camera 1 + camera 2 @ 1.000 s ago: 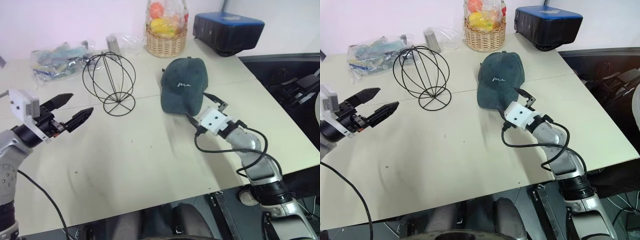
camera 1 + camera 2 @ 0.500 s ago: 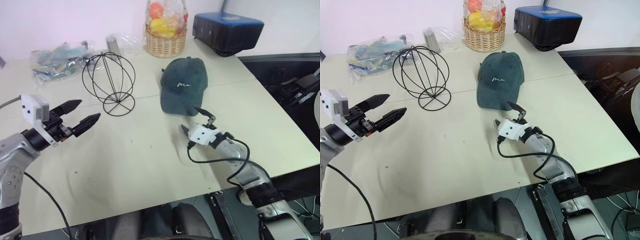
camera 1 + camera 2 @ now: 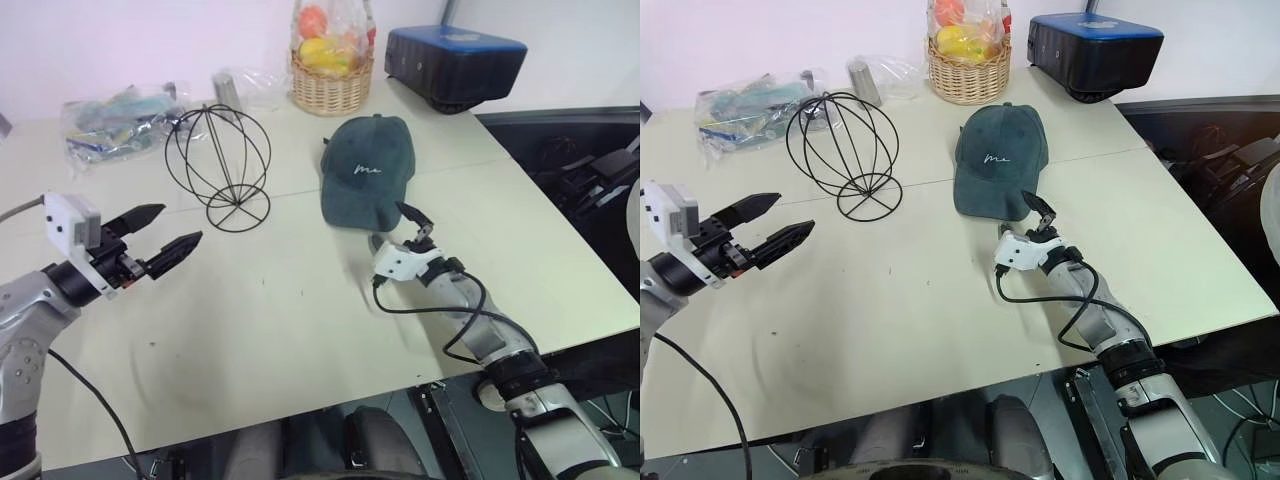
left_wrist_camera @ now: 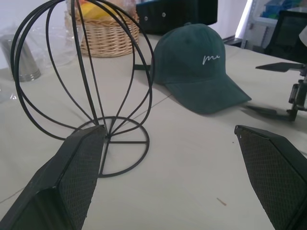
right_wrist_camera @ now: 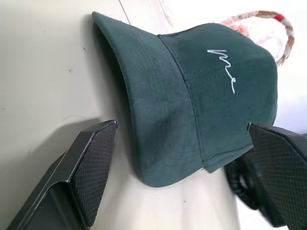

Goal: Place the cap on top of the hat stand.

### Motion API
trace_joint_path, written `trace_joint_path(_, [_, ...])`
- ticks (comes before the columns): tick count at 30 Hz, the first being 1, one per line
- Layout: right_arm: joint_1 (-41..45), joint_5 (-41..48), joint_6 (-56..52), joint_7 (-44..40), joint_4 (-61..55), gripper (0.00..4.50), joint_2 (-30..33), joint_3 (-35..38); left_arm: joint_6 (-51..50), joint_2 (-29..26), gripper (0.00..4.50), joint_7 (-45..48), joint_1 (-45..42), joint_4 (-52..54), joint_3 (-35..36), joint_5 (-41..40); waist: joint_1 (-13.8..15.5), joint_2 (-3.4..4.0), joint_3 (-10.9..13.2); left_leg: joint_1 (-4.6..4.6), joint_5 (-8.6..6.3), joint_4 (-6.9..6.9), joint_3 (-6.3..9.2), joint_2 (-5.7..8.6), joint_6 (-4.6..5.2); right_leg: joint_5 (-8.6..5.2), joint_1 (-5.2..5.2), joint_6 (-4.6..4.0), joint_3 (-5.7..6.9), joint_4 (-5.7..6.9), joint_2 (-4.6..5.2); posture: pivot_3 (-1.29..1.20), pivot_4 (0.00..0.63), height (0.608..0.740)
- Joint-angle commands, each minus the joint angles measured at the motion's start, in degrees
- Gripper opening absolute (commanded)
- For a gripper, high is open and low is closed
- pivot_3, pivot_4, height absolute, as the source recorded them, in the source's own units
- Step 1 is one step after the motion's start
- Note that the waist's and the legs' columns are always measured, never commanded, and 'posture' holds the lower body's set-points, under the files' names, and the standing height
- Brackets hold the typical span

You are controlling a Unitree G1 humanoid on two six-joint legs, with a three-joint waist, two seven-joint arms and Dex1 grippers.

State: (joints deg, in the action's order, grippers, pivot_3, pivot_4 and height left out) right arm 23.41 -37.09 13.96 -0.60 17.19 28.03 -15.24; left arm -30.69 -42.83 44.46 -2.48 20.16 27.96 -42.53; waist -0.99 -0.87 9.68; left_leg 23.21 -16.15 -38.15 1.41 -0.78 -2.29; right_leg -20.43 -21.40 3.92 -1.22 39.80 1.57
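**Cap on the table, both grippers spread wide**

The cap (image 3: 366, 170) lies flat on the table (image 3: 300, 320), brim toward the robot, to the right of the hat stand (image 3: 219, 166) and well apart from it. The right gripper (image 3: 392, 228) sits low just in front of the brim, its fingers spread apart with nothing between them and not touching the fabric. The left gripper (image 3: 165, 229) hovers above the table near the hat stand's base, its fingers also apart and empty. A wicker basket (image 3: 331, 82) stands at the far edge.
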Motion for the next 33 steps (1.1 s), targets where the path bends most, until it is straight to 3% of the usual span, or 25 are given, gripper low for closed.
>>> trace_joint_path(1, [1.33, -2.09, -1.86, 1.44, 0.79, 4.45, -0.06, -0.24, 0.73, -0.92, 4.49, -0.30, -0.03, 2.09, 1.71, -0.25, 0.02, 0.00, 0.00, 0.00, 0.00, 0.00, 0.00, 0.00, 0.00, 0.00, 0.00, 0.00, 0.00, 0.01, 0.00, 0.00, 0.150, 0.740])
trace_joint_path(15, [4.74, -6.98, -7.43, -2.26, 2.81, 4.45, 3.04, -2.76, 0.51, -1.16, 4.49, -1.72, -1.01, 3.44, 0.74, -0.13, 0.21, -0.02, -0.01, -0.02, 0.01, -0.02, 0.00, 0.03, -0.01, 0.00, 0.01, 0.00, -0.01, 0.04, 0.02, 0.00, 0.150, 0.740])
trace_joint_path(32, [2.39, -4.61, -8.31, -3.03, 0.91, 4.45, 5.09, -1.04, 0.51, -1.61, 4.49, -2.01, -2.20, 3.17, -0.23, 0.20, 0.38, -0.06, -0.04, -0.03, 0.00, -0.03, 0.02, 0.07, 0.00, 0.00, 0.05, 0.00, 0.00, 0.04, 0.05, 0.00, 0.150, 0.740])
trace_joint_path(33, [2.33, -4.32, -8.26, -2.99, 0.88, 3.94, 5.01, -0.96, 0.49, -1.65, 4.50, -1.99, -2.28, 3.15, -0.26, 0.23, 0.39, -0.06, -0.04, -0.03, 0.01, -0.03, 0.02, 0.07, 0.00, 0.00, 0.06, 0.00, 0.01, 0.04, 0.05, 0.00, 0.150, 0.740])
